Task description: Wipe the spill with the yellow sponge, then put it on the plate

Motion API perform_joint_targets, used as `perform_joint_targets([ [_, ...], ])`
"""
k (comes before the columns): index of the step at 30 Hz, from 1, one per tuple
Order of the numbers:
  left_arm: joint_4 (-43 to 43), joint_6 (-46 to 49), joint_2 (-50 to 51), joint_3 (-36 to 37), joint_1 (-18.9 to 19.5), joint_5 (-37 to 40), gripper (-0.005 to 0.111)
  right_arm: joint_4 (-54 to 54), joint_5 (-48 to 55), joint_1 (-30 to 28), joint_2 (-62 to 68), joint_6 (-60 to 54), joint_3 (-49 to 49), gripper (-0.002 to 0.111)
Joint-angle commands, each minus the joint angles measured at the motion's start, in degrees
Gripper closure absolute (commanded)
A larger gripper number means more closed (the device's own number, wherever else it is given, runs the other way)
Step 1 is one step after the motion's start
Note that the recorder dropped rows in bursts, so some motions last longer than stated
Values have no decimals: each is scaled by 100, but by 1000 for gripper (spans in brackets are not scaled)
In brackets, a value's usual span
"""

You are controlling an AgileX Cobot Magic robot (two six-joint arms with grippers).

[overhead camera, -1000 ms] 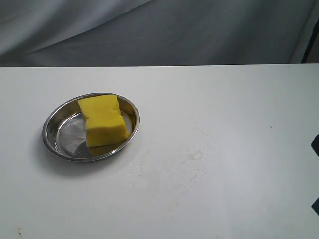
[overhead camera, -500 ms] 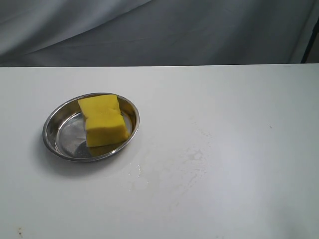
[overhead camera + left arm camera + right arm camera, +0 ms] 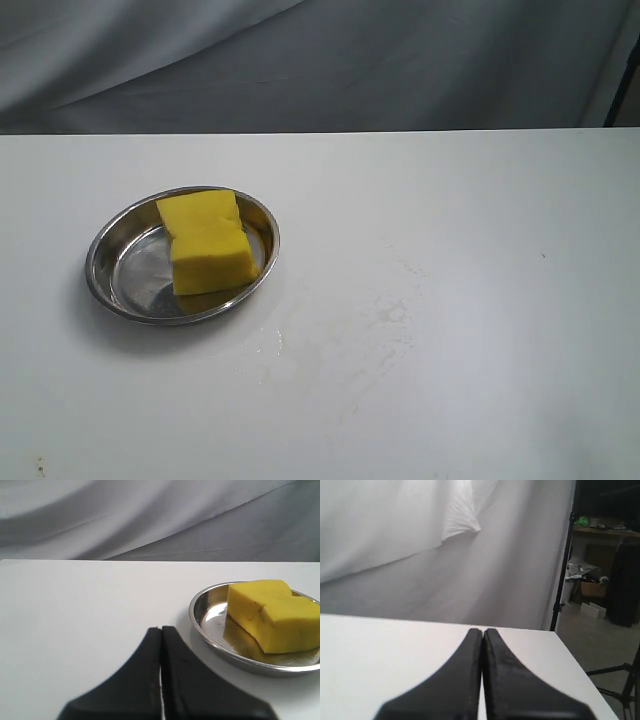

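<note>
The yellow sponge lies inside the round steel plate on the left of the white table; the left wrist view shows the sponge in the plate too. No amber puddle shows; only faint pale smears mark the table right of the plate. My left gripper is shut with nothing in it, well above the table, back from the plate. My right gripper is shut and empty, held high and level, well short of the table's far edge. Neither gripper shows in the exterior view.
A grey cloth backdrop hangs behind the table. In the right wrist view the table's corner ends beside a dark stand pole, with shelves and boxes beyond it.
A dark piece of the right arm at the exterior view's right edge has drawn out of view. The sponge and plate have not moved.
</note>
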Motion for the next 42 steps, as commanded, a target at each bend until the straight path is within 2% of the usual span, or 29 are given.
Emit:
perform_joint_targets([
  [1,14,-50,-12,-37,11,-45,107,-2322,631,-47,-34,2239,20,108],
  [3,14,-50,-12,-37,11,-45,107,-2527,594,-47,-34,2575,20,108],
  [15,14,-50,-23,-37,11,-45,107,-2526,1020,-51,-263,2795,20,108],
  [22,14,-50,-23,-37,11,-45,107,-2526,1813,-51,-263,2811,20,108],
  [42,14,-50,-23,-37,11,-45,107,-2526,1815,-51,-263,2791,20,108],
])
